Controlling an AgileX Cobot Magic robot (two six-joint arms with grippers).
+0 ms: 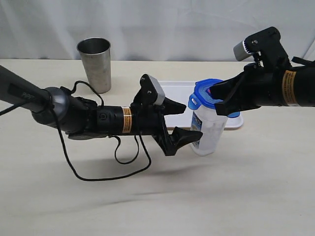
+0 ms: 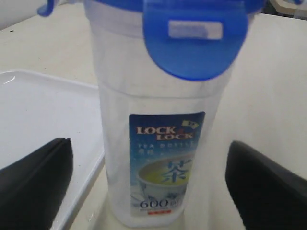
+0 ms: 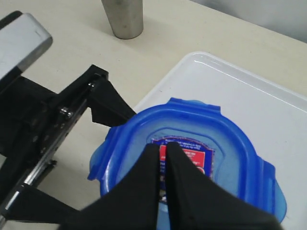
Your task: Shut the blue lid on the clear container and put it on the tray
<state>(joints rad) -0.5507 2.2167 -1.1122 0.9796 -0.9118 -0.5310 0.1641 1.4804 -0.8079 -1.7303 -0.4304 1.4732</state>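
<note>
My left wrist camera shows the blue-white label (image 2: 166,160) on the clear container (image 2: 158,96), standing just beside the tray (image 2: 43,115) between my spread left gripper's (image 2: 151,184) fingers, while the right wrist's shows my clenched right gripper (image 3: 163,147) on the blue lid's (image 3: 235,143) sticker (image 3: 194,149).

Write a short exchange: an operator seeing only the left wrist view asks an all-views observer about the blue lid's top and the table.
Operator: My view cuts off the lid's top. Is anything on it?
Observer: Yes. The right gripper hangs over the blue lid, its shut jaws pointing down at the sticker.
Operator: Anything else standing nearby?
Observer: A steel tumbler stands upright on the table, left of the tray in the exterior view.
</note>
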